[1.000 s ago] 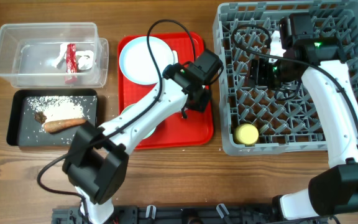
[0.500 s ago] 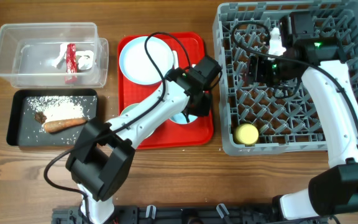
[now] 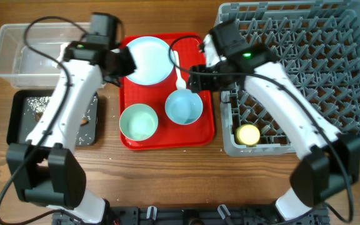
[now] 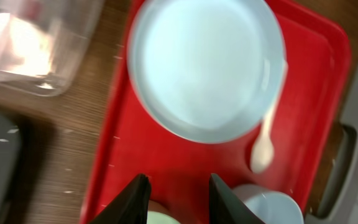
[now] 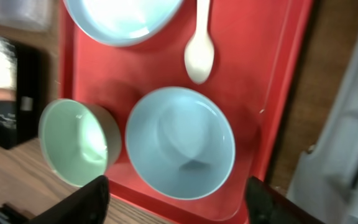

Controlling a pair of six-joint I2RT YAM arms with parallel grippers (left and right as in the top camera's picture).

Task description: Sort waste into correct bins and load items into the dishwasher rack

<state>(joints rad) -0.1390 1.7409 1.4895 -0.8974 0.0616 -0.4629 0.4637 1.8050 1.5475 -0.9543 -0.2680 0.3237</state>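
Plate (image 3: 147, 59) on red tray (image 3: 189, 136), not yet racked.
L gripper (image 4: 180, 199) well above tray nr plate, jaws spread, empty; R gripper (image 5: 180, 202) above blue bowl (image 5: 180, 143), jaws wide, prob. lining up grab; rack (image 3: 349, 75) at rt.

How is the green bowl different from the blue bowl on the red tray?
The green bowl is pale green; the blue bowl is light blue. The green bowl sits in the left corner of the red tray nearest the robot; the blue bowl sits to its right, right next to the white spoon. Both are round, upright and empty, side by side.
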